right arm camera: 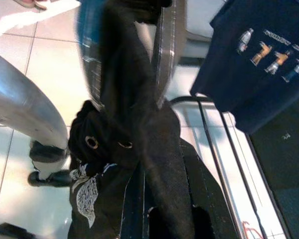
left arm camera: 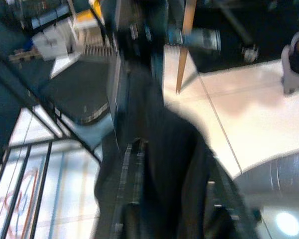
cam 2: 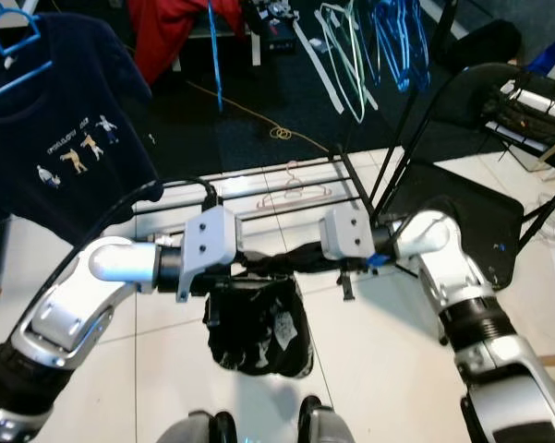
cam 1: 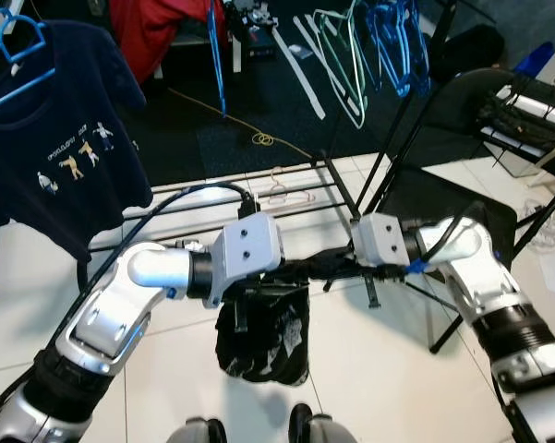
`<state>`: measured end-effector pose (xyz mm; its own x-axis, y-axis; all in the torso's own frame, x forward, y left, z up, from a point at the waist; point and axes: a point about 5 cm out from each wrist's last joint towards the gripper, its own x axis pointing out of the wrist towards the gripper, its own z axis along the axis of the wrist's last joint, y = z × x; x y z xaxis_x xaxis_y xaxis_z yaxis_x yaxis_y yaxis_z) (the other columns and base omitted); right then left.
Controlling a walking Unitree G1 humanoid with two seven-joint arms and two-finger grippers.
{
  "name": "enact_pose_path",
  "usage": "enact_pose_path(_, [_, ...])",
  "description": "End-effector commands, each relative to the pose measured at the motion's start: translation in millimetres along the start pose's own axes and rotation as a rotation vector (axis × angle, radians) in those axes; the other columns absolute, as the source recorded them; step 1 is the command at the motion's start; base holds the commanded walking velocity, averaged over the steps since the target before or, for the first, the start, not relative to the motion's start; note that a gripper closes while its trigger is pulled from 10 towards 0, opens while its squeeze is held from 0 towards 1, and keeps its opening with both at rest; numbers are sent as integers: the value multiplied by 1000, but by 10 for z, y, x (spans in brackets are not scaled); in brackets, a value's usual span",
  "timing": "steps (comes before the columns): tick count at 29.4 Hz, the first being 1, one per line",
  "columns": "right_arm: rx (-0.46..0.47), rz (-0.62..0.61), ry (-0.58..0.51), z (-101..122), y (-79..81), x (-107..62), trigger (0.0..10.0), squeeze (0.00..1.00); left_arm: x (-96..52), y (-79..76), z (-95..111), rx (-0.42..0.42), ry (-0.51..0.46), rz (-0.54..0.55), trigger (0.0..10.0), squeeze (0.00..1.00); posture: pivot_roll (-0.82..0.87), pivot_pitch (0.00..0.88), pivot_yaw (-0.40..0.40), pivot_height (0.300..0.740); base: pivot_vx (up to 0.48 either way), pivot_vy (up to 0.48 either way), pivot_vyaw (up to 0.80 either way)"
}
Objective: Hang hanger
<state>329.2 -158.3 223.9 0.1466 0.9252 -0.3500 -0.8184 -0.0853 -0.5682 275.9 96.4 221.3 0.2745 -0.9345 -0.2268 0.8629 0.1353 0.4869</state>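
The right gripper (cam 1: pixel 355 268) clenches a black garment (cam 1: pixel 263 337) stretched between it and the left gripper, whose fingers are open around the cloth.

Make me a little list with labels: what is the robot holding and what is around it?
held thing: black garment, stretched between both pincers, most of it hanging down
left pincer: open around the garment
right pincer: shut on the garment
hanging nearby: navy T-shirt on a blue hanger
ahead: empty hangers, black folding chair
floor: white tiles
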Motion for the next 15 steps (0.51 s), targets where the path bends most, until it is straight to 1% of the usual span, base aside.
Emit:
enact_pose_path(1, [-47,-30,-1,59,-69,-75,0,0,-35,-24,-130,-39,50,18,10000,1000,-103,246,-55,740,0,0,0])
enact_pose_path(2, [-68,-28,-4,90,-110,-75,0,0,-87,20,-183,-77,43,79,10000,1000,-103,246,-55,740,0,0,0])
enact_pose_path(3, [-68,-28,-4,90,-110,-75,0,0,-87,20,-183,-77,43,79,10000,1000,-103,246,-55,740,0,0,0])
enact_pose_path(5, [-120,-30,-7,147,-181,-71,0,0,-215,74,-308,-134,56,162,10000,1000,-103,237,-54,740,0,0,0])
enact_pose_path(7, [-120,-30,-7,147,-181,-71,0,0,-215,74,-308,-134,56,162,10000,1000,-103,237,-54,740,0,0,0])
enact_pose_path(8, [-155,-30,-3,174,-221,-71,0,0,-286,47,-394,-165,91,144,10000,0,-108,235,-55,740,0,0,0])
enact_pose_path(9, [-190,-28,3,205,-264,-72,0,0,-348,16,-488,-185,143,120,10000,0,-110,237,-57,740,0,0,0])
enact_pose_path(10, [-190,-28,3,205,-264,-72,0,0,-348,16,-488,-185,143,120,10000,0,-110,237,-57,740,0,0,0])
enact_pose_path(11, [-232,-21,10,239,-311,-72,0,0,-403,-6,-583,-195,201,104,10000,0,-112,238,-58,740,0,0,0])
enact_pose_path(12, [-232,-21,10,239,-311,-72,0,0,-403,-6,-583,-195,201,104,10000,0,-112,238,-58,740,0,0,0])
enact_pose_path(13, [-269,-13,16,270,-357,-70,0,0,-440,-13,-663,-205,244,102,10000,0,-115,239,-62,740,0,0,0])
enact_pose_path(14, [-269,-13,16,270,-357,-70,0,0,-440,-13,-663,-205,244,102,10000,0,-115,239,-62,740,0,0,0])
enact_pose_path(15, [-292,-5,21,289,-387,-64,0,0,-461,-9,-716,-218,266,113,10000,0,-117,240,-64,740,0,0,0])
